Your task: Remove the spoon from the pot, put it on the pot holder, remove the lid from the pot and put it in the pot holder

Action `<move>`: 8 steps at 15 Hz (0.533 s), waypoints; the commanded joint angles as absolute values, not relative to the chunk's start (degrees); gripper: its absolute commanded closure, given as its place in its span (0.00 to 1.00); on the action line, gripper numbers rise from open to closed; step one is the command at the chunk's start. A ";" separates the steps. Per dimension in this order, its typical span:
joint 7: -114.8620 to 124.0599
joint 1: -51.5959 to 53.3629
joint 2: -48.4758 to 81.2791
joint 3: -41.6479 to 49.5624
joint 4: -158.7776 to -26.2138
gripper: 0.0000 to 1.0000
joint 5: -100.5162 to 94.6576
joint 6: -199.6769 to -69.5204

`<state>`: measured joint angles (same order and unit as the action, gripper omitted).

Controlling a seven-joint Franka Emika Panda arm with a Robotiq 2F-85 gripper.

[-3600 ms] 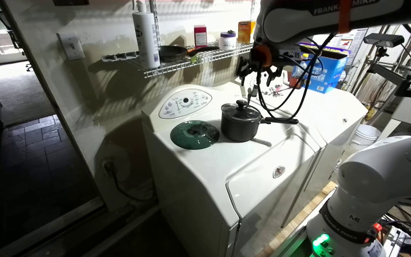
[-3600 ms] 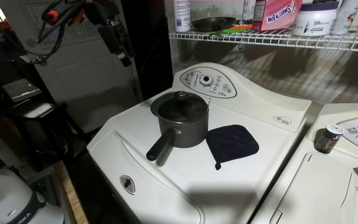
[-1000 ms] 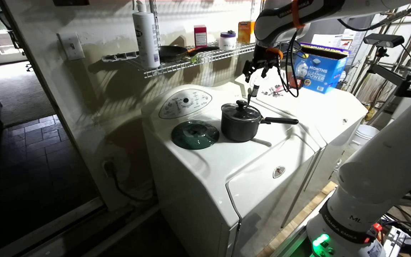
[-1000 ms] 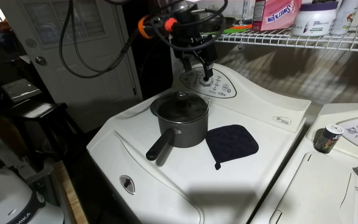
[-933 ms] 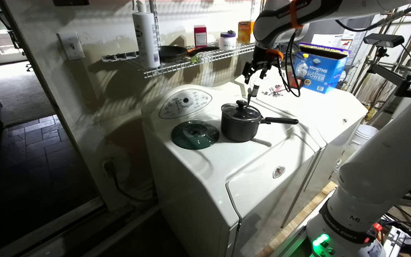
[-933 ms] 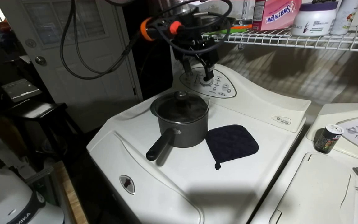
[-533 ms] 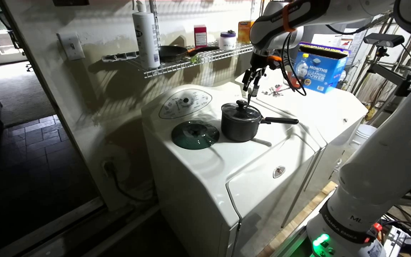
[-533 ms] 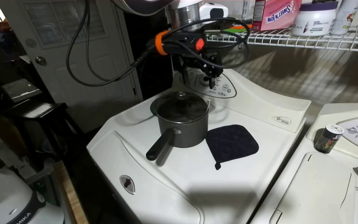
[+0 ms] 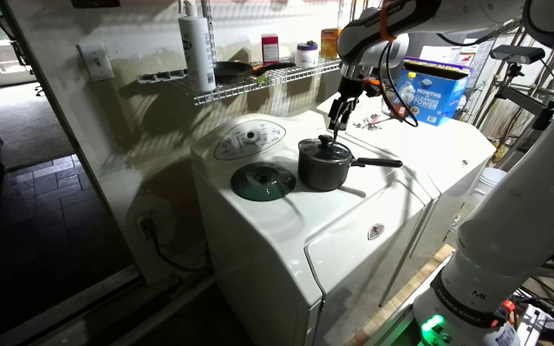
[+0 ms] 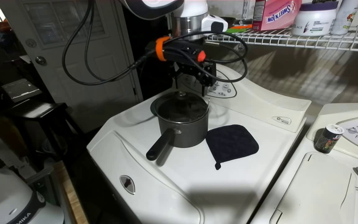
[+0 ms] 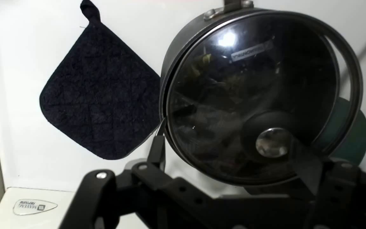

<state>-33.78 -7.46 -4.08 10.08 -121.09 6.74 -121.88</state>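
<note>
Hand (image 10: 190, 89) is open and empty above the dark grey round metal saucepan (image 10: 191, 133). Thin silver metal spoon (image 10: 208, 104) sticks up at the saucepan's rim toward the dark navy squarish fabric pot holder (image 10: 233, 143); round clear glass lid (image 11: 249, 79) sits on top. Risk: wrist view has fingers (image 11: 156, 151) lined up with spoon and the lid's round black knob (image 11: 272, 143), contact unclear; closing here may catch both. If the lid pinches the spoon, pulling could tip the lid or drag the saucepan.

Dark grey pot (image 10: 186, 135), navy quilted pot holder (image 11: 100, 95), green disc (image 9: 253, 190)
</note>
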 commanded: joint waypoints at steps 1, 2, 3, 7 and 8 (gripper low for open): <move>-39.32 -7.84 -1.05 10.88 -117.99 0.00 9.49 -119.62; -40.50 -7.92 -0.94 10.85 -118.03 0.00 9.18 -120.42; -41.45 -8.01 -0.73 10.81 -117.81 0.00 9.33 -120.53; -42.57 -8.39 -0.54 10.64 -117.43 0.00 8.18 -123.23; -42.76 -8.48 -0.24 10.68 -117.35 0.00 8.10 -124.32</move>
